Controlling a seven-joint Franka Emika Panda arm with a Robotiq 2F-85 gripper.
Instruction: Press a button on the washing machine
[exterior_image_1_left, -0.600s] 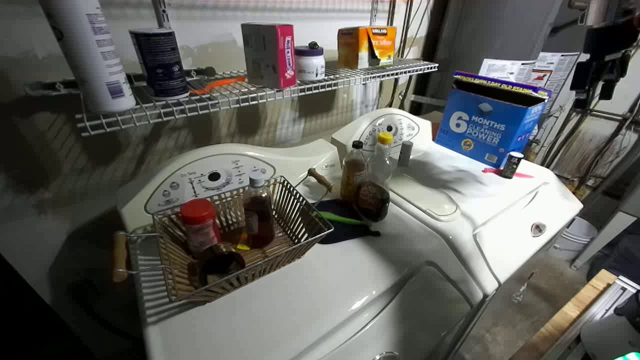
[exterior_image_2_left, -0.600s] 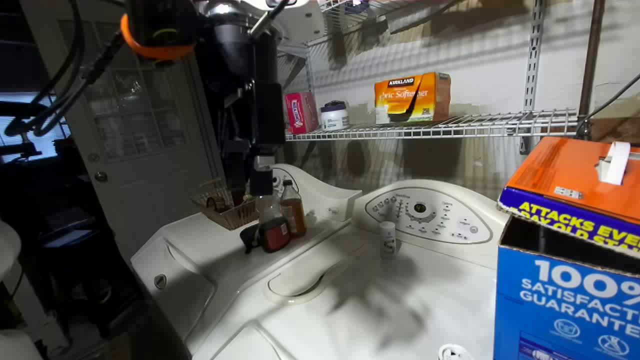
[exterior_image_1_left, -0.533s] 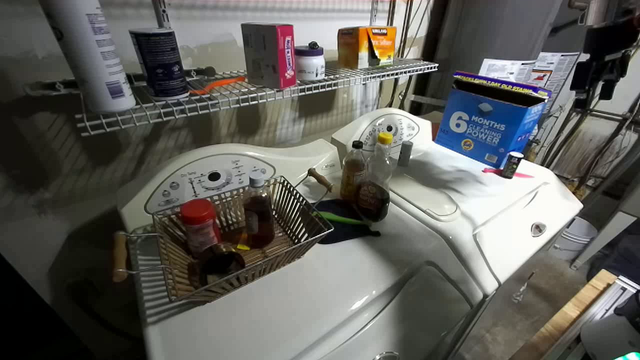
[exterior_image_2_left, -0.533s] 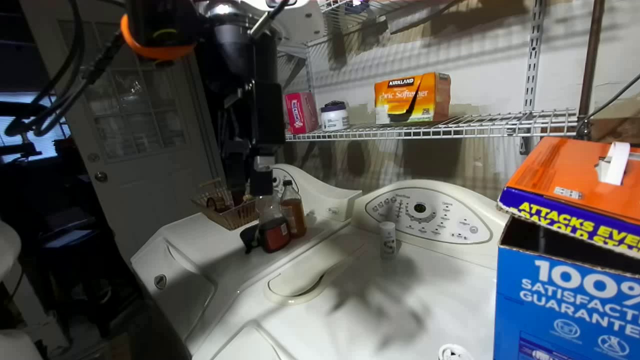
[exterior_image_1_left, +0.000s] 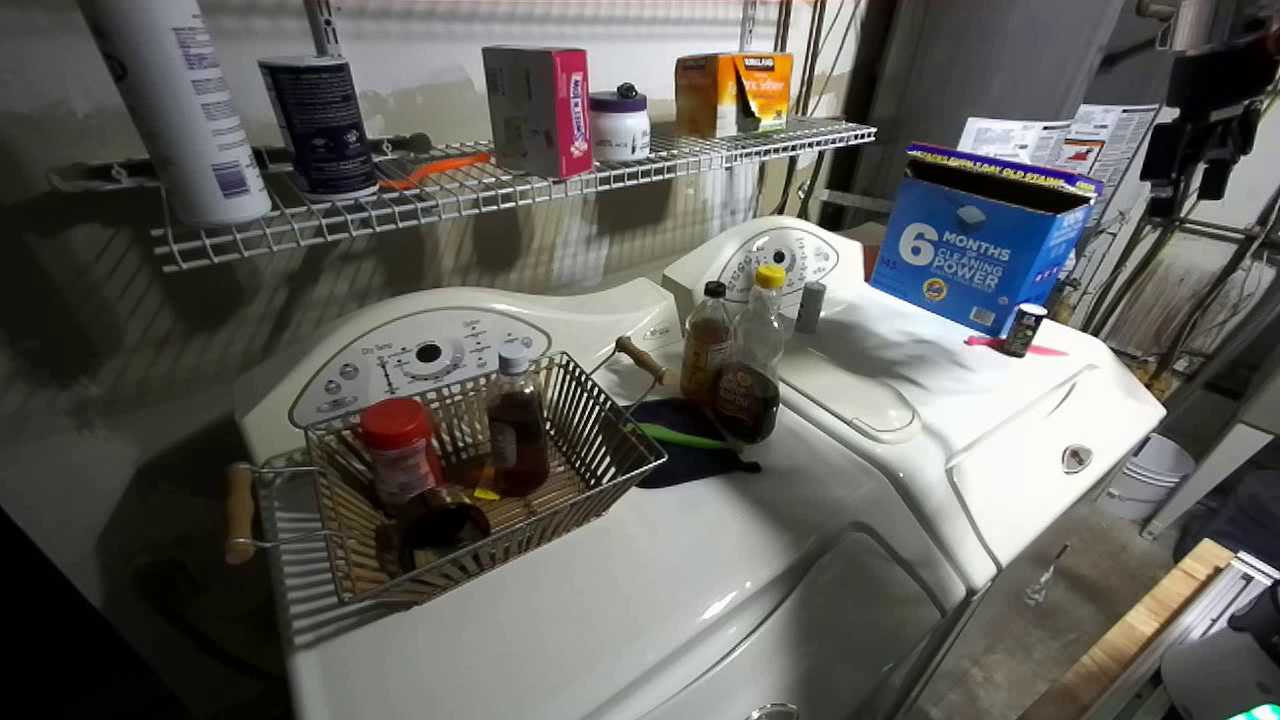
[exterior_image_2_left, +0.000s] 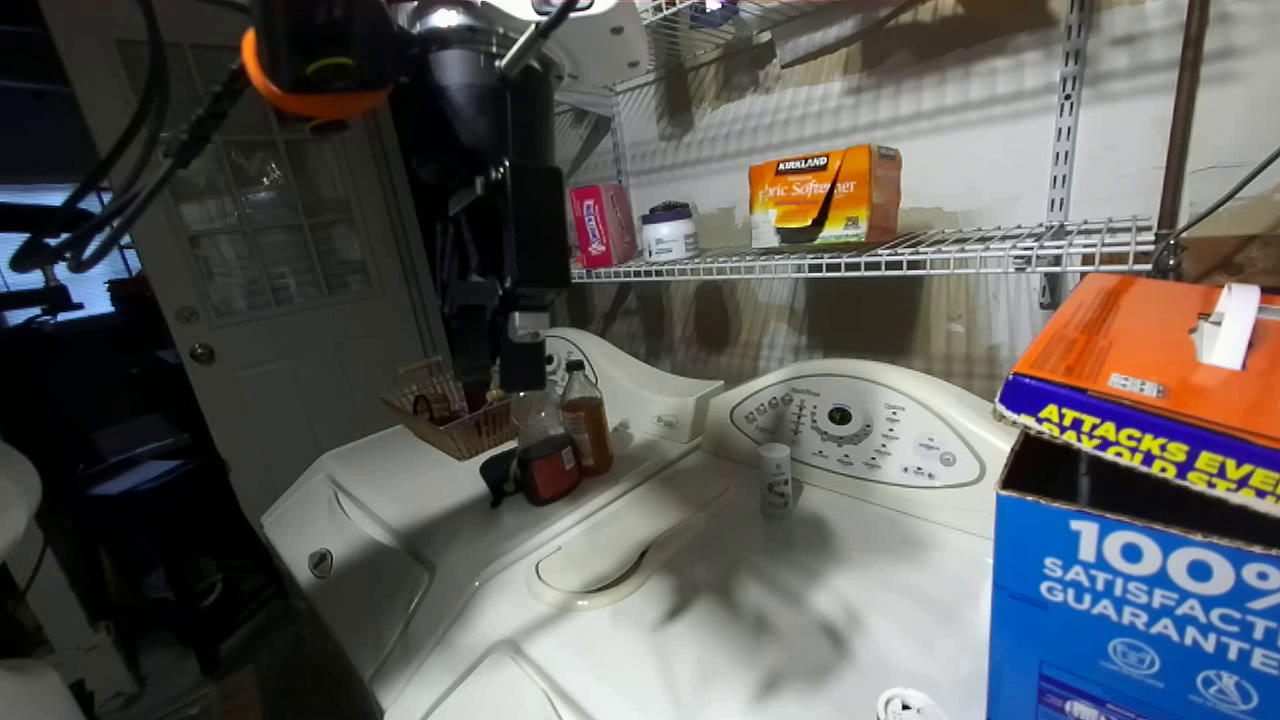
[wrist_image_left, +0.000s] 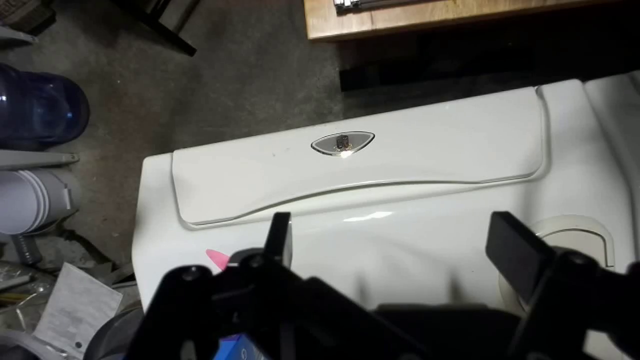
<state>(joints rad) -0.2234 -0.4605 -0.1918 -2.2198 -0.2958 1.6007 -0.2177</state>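
Toward five o'clock in an exterior view stands the washing machine (exterior_image_2_left: 760, 600); my gripper (wrist_image_left: 392, 240), spread wide, hangs clear of it, probably overhead, though depth is hard to read.

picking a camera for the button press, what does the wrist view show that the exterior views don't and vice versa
Only the wrist view: the blue jug, and clearly that the gripper is open.
Only the exterior views: the dial console of the washing machine, the wire shelf and the wire basket.
Shared: the gripper and the washing machine's white top; also, in an exterior view, the white bucket and pink strip.
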